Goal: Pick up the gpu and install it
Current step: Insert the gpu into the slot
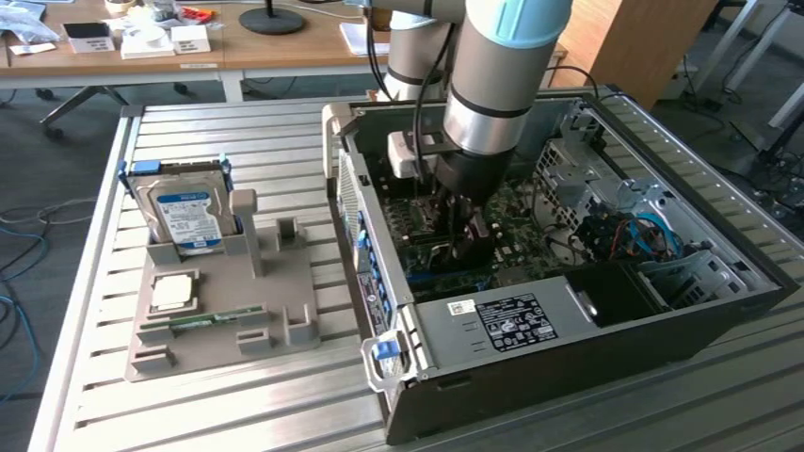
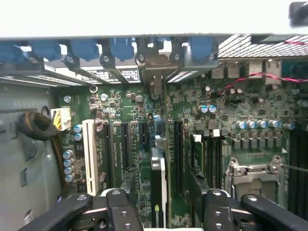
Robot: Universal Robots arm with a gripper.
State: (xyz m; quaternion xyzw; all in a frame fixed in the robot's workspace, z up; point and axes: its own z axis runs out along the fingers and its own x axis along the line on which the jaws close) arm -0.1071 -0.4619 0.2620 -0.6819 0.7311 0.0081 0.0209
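The gpu (image 2: 159, 178), judged light, stiff and fragile, is being straddled edge-on in its motherboard (image 2: 120, 110) slot by wide-open jaws.

A silver hard drive (image 1: 186, 215) with a blue label is standing upright in a grey holder tray (image 1: 201, 325), well apart from the pincer on the slatted bench (image 1: 88, 282). A narrow green memory stick (image 1: 207, 318) is lying in that tray. A blue-clipped slot rail (image 2: 86, 48) is sitting to the left of the pincer.
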